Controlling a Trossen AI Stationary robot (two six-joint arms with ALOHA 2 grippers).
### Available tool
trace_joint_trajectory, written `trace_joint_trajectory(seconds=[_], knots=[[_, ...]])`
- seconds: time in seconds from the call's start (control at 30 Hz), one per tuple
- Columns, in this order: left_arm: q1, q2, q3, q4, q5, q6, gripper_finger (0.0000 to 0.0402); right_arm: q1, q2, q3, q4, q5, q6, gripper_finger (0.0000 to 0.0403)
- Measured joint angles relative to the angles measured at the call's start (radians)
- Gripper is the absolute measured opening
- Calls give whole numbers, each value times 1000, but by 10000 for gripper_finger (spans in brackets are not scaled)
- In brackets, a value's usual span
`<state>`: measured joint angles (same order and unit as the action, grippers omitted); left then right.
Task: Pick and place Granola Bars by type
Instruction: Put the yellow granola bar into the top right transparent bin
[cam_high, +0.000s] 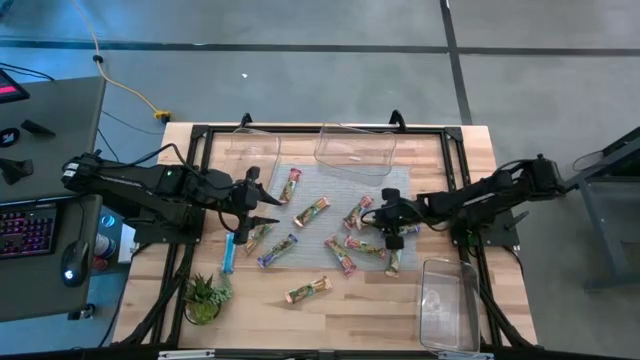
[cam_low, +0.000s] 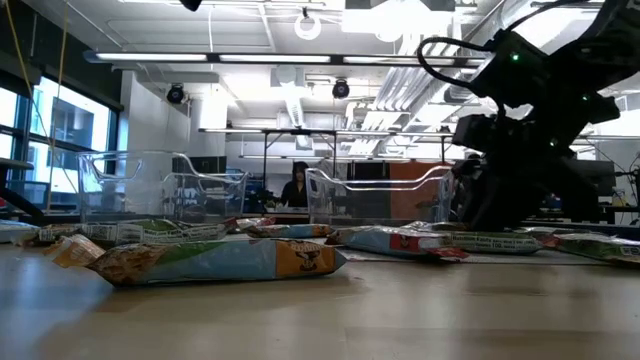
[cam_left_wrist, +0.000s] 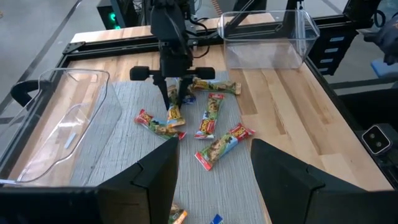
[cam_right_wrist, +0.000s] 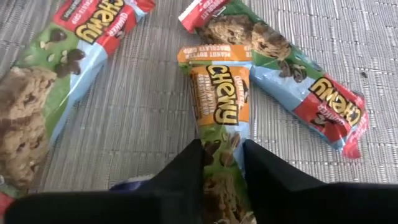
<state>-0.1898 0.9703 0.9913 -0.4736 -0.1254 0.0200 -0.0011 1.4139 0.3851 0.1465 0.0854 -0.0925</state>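
Note:
Several wrapped Granola Bars lie scattered flat on a grey mat (cam_high: 330, 200) at the table's middle. My right gripper (cam_right_wrist: 222, 163) points down at a slant onto one with an orange end (cam_right_wrist: 219, 93) and is shut on it. Two red-ended bars (cam_right_wrist: 292, 81) (cam_right_wrist: 56, 81) lie on either side of it. In the left wrist view the same gripper (cam_left_wrist: 175, 99) stands over that bar (cam_left_wrist: 176, 116). My left gripper (cam_left_wrist: 211, 174) hangs open above the mat's left side (cam_high: 262, 208), with nothing between its fingers. My right gripper pinches the orange-ended bar by its two long edges (cam_right_wrist: 214, 152), toward the end nearer the arm. One finger is on each side. The fingers (cam_right_wrist: 186, 168) come slanting down from the table's right and run along the bar. The bar lies flat on the mat.
Clear plastic bins stand at the far middle (cam_high: 355, 150), the far left (cam_high: 245, 150) and the near right (cam_high: 447, 300). A small potted plant (cam_high: 203, 297) stands at the near left, with a blue bar (cam_high: 230, 250) just off the mat beside it. Black frame rails edge the table.

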Motion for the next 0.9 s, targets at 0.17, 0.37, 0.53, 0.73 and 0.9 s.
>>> trace_joint_trajectory(seconds=[0.17, 0.37, 0.53, 0.73, 0.9], knots=[[0, 0, 0, 0, 0, 0, 193, 28, 1, 93, 3, 7, 3, 63], [0, 0, 0, 0, 0, 0, 193, 17, 0, 283, -15, 210, -153, 65], [0, 0, 0, 0, 0, -1, 193, -87, 0, 420, -33, 397, -274, 63], [0, 0, 0, 0, 11, -54, 193, -329, -1, 440, -40, 242, -160, 62], [0, 5, 0, -1, 45, -157, 193, -488, -1, 374, -37, 77, -65, 62]])
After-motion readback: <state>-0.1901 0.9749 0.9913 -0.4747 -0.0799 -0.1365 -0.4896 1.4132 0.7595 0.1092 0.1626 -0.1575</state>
